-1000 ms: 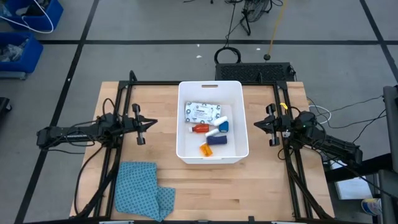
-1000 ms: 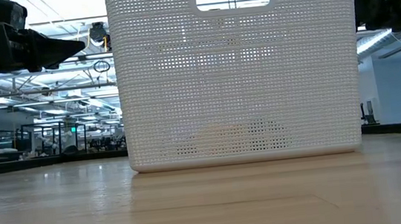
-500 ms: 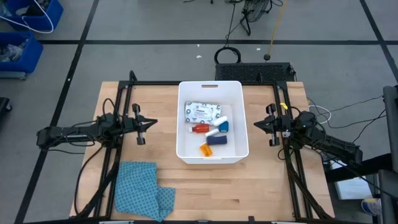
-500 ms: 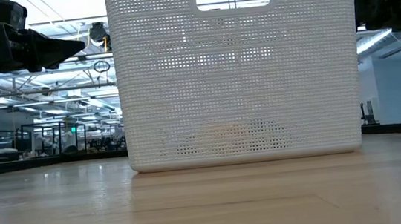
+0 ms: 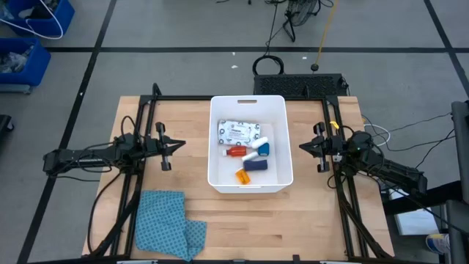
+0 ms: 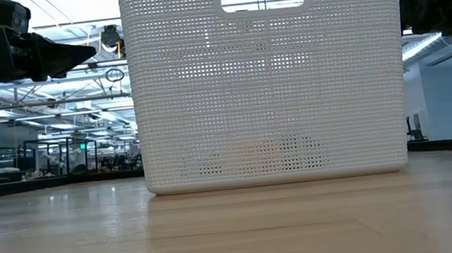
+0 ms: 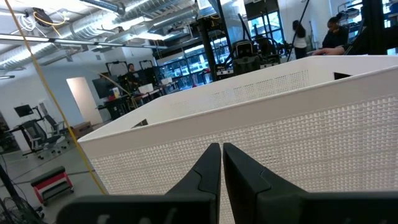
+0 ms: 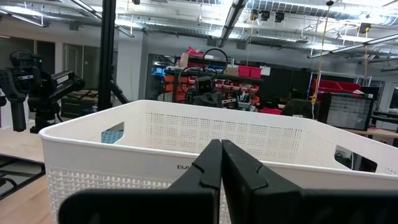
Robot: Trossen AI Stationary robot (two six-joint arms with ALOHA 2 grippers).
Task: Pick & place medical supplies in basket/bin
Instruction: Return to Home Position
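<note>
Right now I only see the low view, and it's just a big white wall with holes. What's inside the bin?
Observer: From above, the bin holds a white printed packet, a red bottle and an orange pill bottle, among other items.
Operator: Are the claws holding anything?
Observer: No. The left claw and right claw are both shut and empty, one on each side of the bin.
Operator: Did we miss anything?
Observer: I see no supplies outside the bin, just a blue patterned cloth on the left arm's side.
</note>
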